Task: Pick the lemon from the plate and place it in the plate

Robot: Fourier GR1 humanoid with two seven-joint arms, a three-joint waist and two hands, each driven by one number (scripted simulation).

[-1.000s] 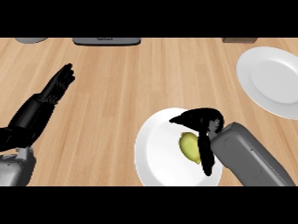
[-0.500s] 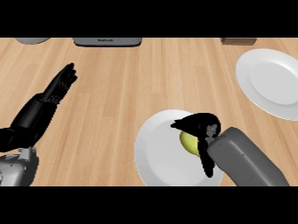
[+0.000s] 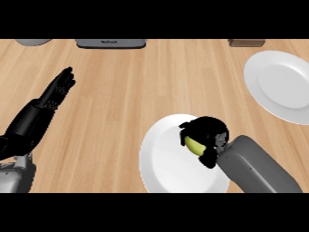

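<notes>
Well left of the near plate [image 3: 163, 172], the left hand [image 3: 36, 120] lies open over the wooden desk [image 3: 130, 86], its fingers [image 3: 63, 84] straight, close together and holding nothing. Over that plate's upper right part, the right hand [image 3: 209, 131] curls its fingers round the lemon [image 3: 197, 146], whose yellow-green skin peeks out beneath them. Up and to the right of the near plate, apart from it, lies a second white plate [image 3: 287, 86].

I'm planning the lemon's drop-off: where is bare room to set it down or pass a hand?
The right plate is bare. Bare counter lies between it and the near plate, and across the middle up to the left hand. Crowded: the near plate, where the right hand curls round the lemon, and the objects along the far edge.
</notes>
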